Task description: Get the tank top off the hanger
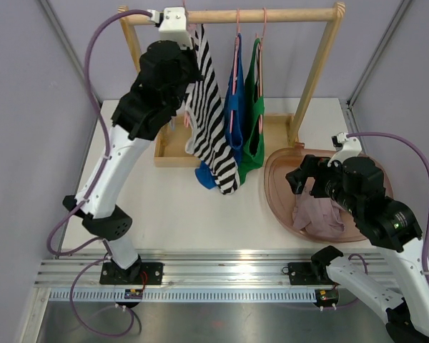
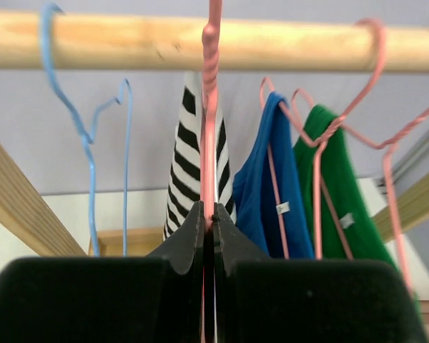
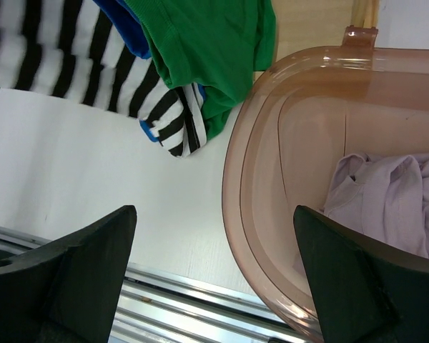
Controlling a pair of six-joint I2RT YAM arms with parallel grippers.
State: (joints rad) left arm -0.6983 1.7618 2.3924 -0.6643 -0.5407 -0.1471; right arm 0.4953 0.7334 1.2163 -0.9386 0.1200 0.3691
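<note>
Tank tops, three in all, are hanging from one round wooden rail [image 1: 286, 14]: a black-and-white striped tank top [image 1: 213, 125], a blue tank top [image 1: 237, 121] and a green tank top [image 1: 256, 136]. The left arm is reaching up, elbow bent, to the rail's left end. Its end effector [image 2: 209, 214], fingers pressed together, is pinching the neck of the thin pink wire hanger [image 2: 211, 107] carrying the striped top. The right arm is crouching low over one translucent pink plastic basin [image 3: 272, 93] sitting on the white table [image 3: 71, 164]. Its end effector [image 3: 214, 214] is spreading wide and gripping nothing. One crumpled lilac garment [image 3: 393, 200] is lying inside the basin.
</note>
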